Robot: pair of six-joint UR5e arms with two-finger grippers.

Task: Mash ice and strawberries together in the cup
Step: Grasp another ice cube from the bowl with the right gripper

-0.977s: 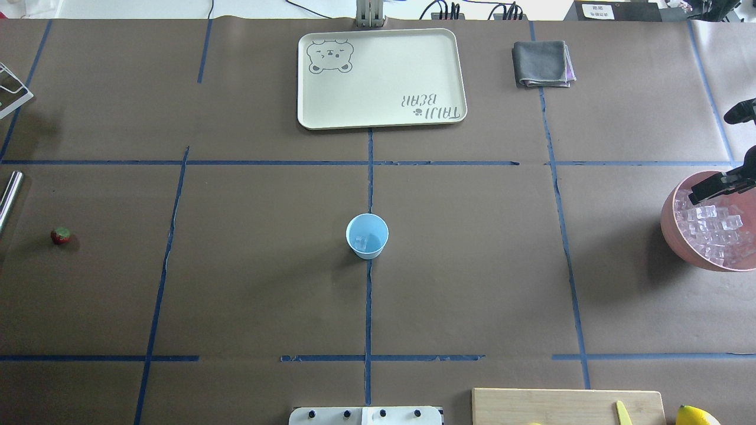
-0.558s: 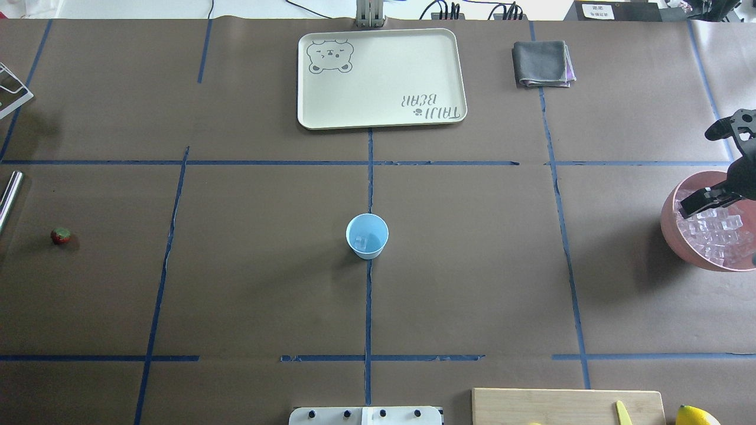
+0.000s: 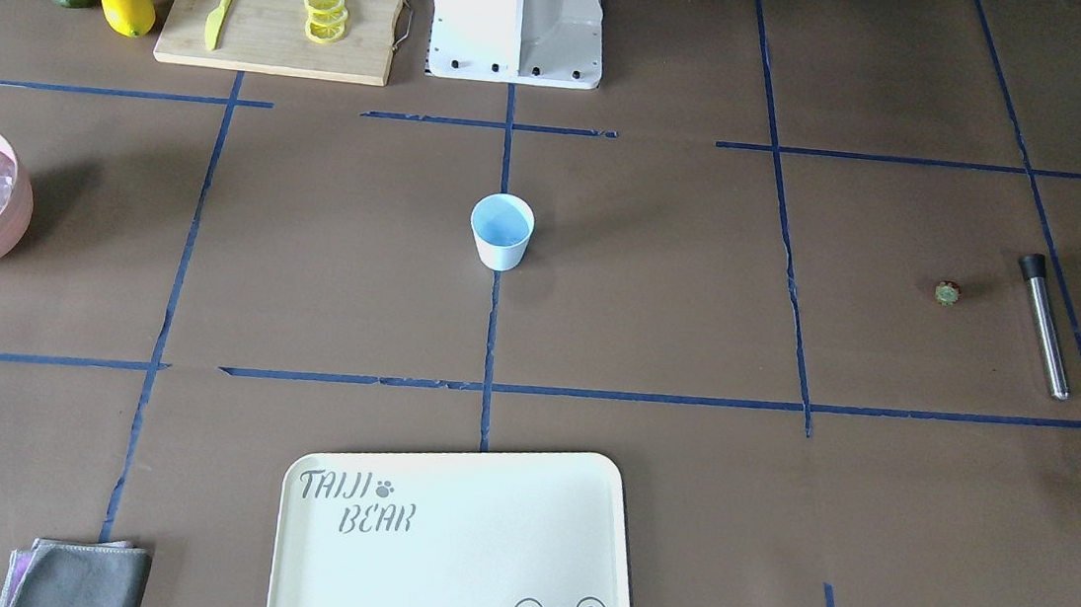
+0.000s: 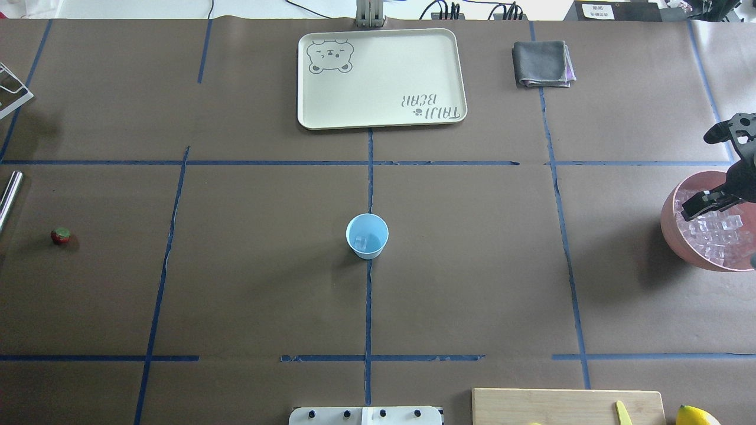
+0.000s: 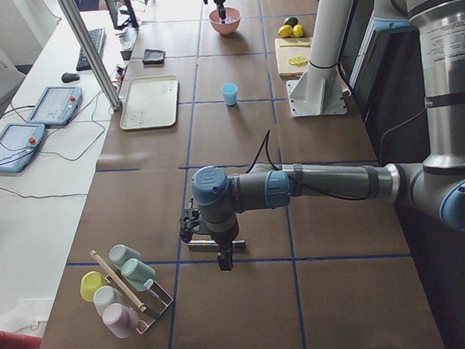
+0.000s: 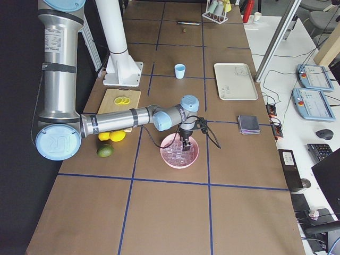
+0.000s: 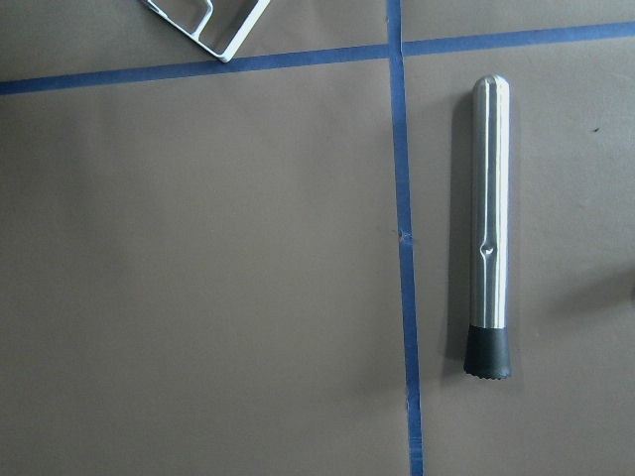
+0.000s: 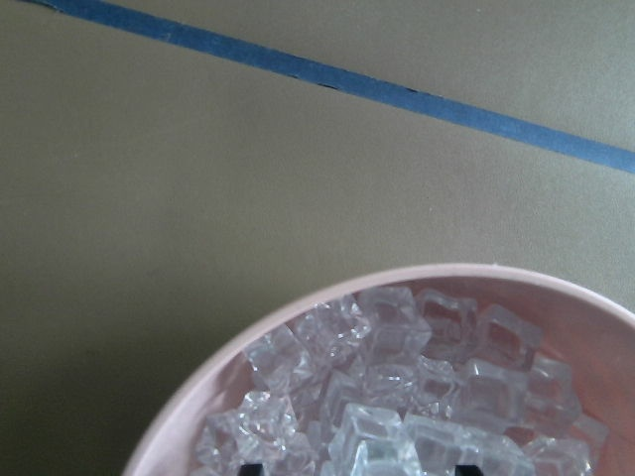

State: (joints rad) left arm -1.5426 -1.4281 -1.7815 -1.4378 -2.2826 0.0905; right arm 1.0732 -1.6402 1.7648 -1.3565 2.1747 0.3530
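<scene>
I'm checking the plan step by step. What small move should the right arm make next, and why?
Probably lower the right gripper straight down and shut on one cube of ice. It hangs open over the pink bowl, its tips apart just above the heap, while the cup at mid-table looks nearly empty.

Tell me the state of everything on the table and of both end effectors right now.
cup: upright, one ice cube inside.
strawberry: on the table, outside the cup.
pink bowl: upright, heaped with ice.
muddler: lying flat, not gripped.
cloth: folded.
right end effector: open, low over the bowl's ice.
left end effector: near the muddler; open or shut unclear.
</scene>
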